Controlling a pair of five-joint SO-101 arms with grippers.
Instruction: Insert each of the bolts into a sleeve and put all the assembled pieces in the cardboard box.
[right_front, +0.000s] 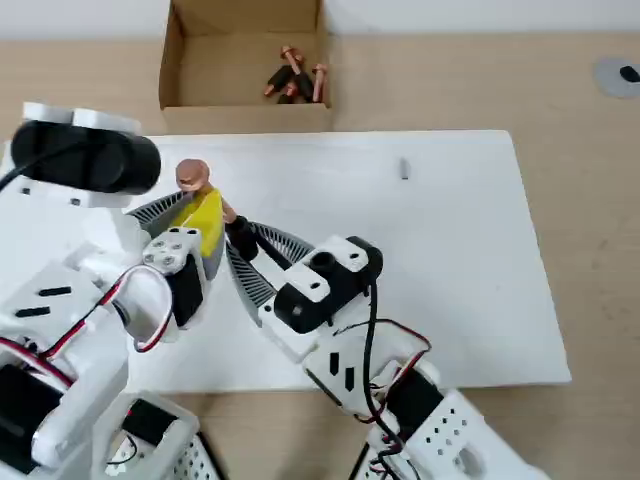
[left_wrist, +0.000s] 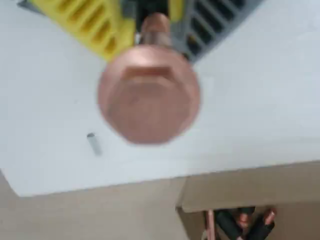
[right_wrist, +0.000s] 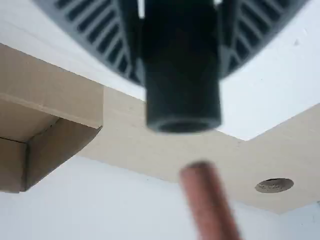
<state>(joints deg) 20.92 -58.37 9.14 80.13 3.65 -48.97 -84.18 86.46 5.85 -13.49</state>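
Note:
My left gripper (right_front: 193, 200), one finger yellow and one grey, is shut on a copper bolt (right_front: 192, 175) over the white mat (right_front: 450, 260). In the left wrist view the bolt's hex head (left_wrist: 149, 95) is close and large, below the left gripper (left_wrist: 152, 12). My right gripper (right_front: 243, 243) is shut on a black sleeve (right_front: 240, 233) just beside the bolt's tip. In the right wrist view the sleeve's open end (right_wrist: 182, 65) points at the bolt's shank (right_wrist: 207, 207), a short gap apart. The cardboard box (right_front: 190, 70) at the back holds several assembled pieces (right_front: 297, 78).
A small grey pin (right_front: 404, 168) lies on the mat toward the back right. A round grey disc (right_front: 617, 75) sits on the wooden table at the far right. The box's wall (right_wrist: 45, 125) stands just beyond the mat's edge.

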